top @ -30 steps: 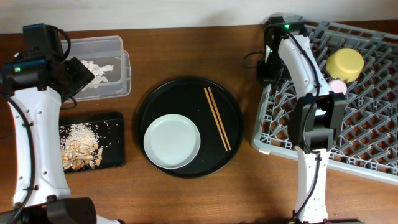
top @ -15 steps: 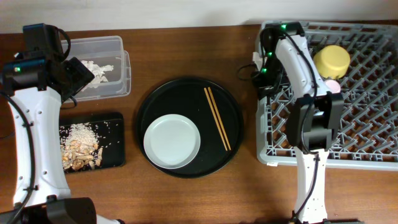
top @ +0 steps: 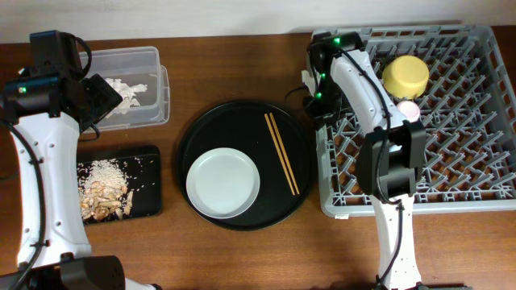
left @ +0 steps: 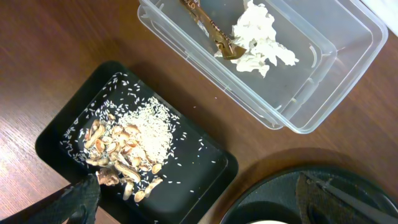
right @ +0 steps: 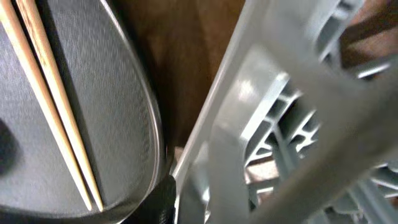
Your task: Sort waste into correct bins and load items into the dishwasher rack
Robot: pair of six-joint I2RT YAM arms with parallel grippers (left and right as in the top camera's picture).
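My right gripper (top: 318,101) is shut on the left rim of the grey dishwasher rack (top: 451,145); the rack fills the right part of the right wrist view (right: 261,124). A yellow bowl (top: 405,75) and a pink cup (top: 408,109) sit in the rack. The light-blue cup is out of view. A pale grey plate (top: 223,183) and wooden chopsticks (top: 281,153) lie on the round black tray (top: 193,137). My left gripper (top: 97,101) is open and empty above the bins. The clear tub (left: 348,74) holds crumpled paper (left: 260,38) and a brown-gold wrapper (left: 211,31). The shallow black tray (left: 199,180) holds rice with brown pieces (left: 140,134).
The rack's left edge lies close to the round tray's right rim (right: 112,93), with a narrow strip of wooden table between them. The chopsticks (right: 50,106) lie near that rim. The tub and black tray stand at the left.
The rack has slid left and turned square to the table, held by my right gripper. It now lies close to the round tray. The left arm has not moved.
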